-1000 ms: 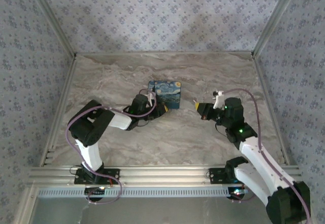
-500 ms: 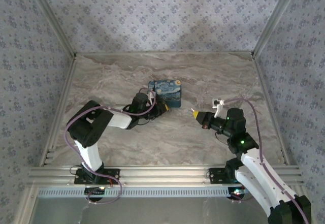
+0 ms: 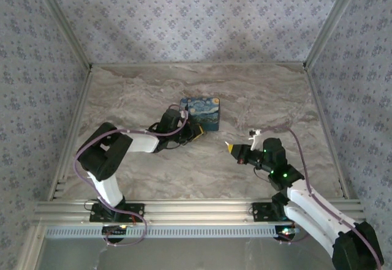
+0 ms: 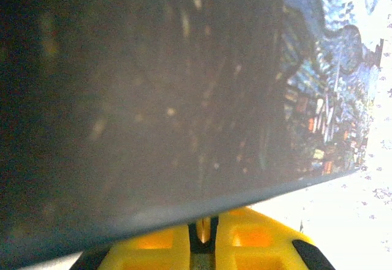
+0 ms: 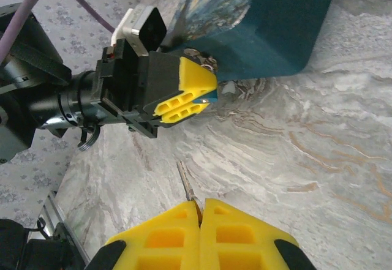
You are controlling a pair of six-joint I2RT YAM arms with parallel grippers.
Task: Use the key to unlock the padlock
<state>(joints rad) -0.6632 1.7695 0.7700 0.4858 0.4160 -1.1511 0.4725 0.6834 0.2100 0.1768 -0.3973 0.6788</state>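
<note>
The left hand [image 5: 208,86], fingers pressed nearly together, seems to pinch the small padlock [image 5: 228,87] at the corner of the blue tin [image 5: 275,25] to steady it, so the right hand [image 5: 200,207], pinching the key [image 5: 185,181] blade-forward, can line up for insertion.

tin [image 3: 204,112]: on the table [image 3: 135,86], around its middle;
left gripper [image 3: 198,133]: at the tin's near edge;
right gripper [image 3: 229,147]: right of the tin, nearer, well apart;
key [image 5: 185,184]: between its tips
</note>
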